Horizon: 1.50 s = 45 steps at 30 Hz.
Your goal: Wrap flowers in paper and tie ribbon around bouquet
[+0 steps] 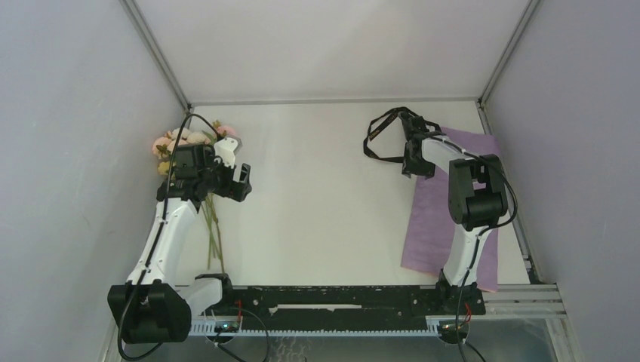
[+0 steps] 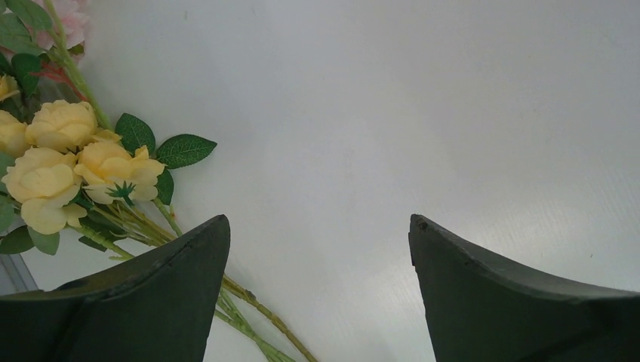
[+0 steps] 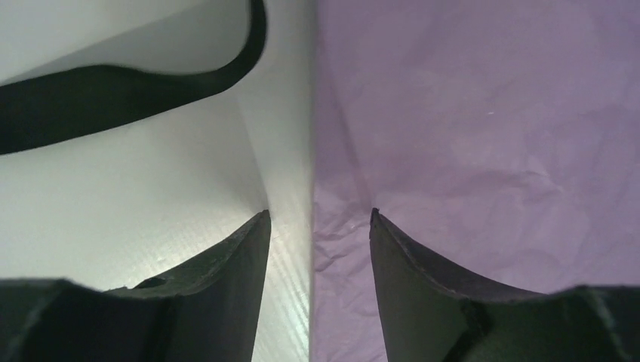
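The flowers [image 1: 189, 139] lie at the table's far left, yellow and pink blooms [image 2: 68, 162] with thin green stems [image 1: 216, 237] running toward the near edge. My left gripper [image 1: 241, 179] hovers just right of the blooms, open [image 2: 319, 222] over bare table; the stems pass under its left finger [image 2: 151, 294]. The lilac paper [image 1: 441, 219] lies flat at the right. The black ribbon [image 1: 381, 136] loops beside its far left corner. My right gripper [image 3: 321, 215] straddles the paper's [image 3: 483, 128] left edge, jaws apart. The ribbon [image 3: 113, 94] curves ahead. No bouquet is in view.
Grey walls close in the white table [image 1: 324, 196] on the left, back and right. A metal rail [image 1: 521, 302] and the arm bases run along the near edge. The right arm [image 1: 475, 204] stands over the paper.
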Available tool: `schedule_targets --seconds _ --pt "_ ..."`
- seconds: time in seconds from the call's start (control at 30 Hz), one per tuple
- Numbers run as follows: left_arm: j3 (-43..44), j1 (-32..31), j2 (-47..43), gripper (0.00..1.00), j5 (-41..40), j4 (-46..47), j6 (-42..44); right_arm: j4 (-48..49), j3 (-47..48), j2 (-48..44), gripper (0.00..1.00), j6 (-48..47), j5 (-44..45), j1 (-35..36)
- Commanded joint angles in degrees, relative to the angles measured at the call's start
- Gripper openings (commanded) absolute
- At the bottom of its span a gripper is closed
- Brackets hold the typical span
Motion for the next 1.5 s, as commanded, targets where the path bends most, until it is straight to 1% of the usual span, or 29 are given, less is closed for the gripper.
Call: schedule_targets --seconds 0.0,0.37,0.53,0.7,0.83,1.03,1.17,1.33,1.47 --pt "0.6 -0.2 -0.9 0.92 1.4 1.0 0.0 -0.9 1.8 1.7 0.58 -1.4 4.8 -1.3" --pt "0.6 -0.3 -0.1 0.92 1.4 2.3 -1.1 -2.8 2.6 3.2 0.51 -4.1 16.7 -0.3" --pt "0.5 -0.3 -0.1 0.92 1.6 2.3 -1.1 -3.4 2.9 4.0 0.48 -5.1 20.5 -0.1" --pt "0.5 -0.4 0.0 0.92 1.6 2.6 -1.1 -3.1 3.0 5.1 0.38 -6.8 24.2 0.4" --pt "0.5 -0.5 0.1 0.92 1.4 2.5 -1.1 -3.4 2.9 5.8 0.33 -7.7 28.0 -0.2" --pt "0.8 -0.6 -0.2 0.92 1.8 2.5 -1.1 -2.7 2.2 4.8 0.32 -9.4 34.1 -0.9" --pt "1.0 -0.7 -0.2 0.91 2.0 2.4 -1.1 -3.0 2.2 5.6 0.32 -9.8 35.4 -1.6" --pt "1.1 -0.8 -0.1 0.92 2.1 2.3 -0.9 -2.9 2.0 6.4 0.33 -9.9 34.4 -2.0" --pt "1.1 -0.9 0.0 0.92 2.3 2.3 -0.9 -2.7 2.0 6.8 0.31 -10.5 33.9 -2.3"
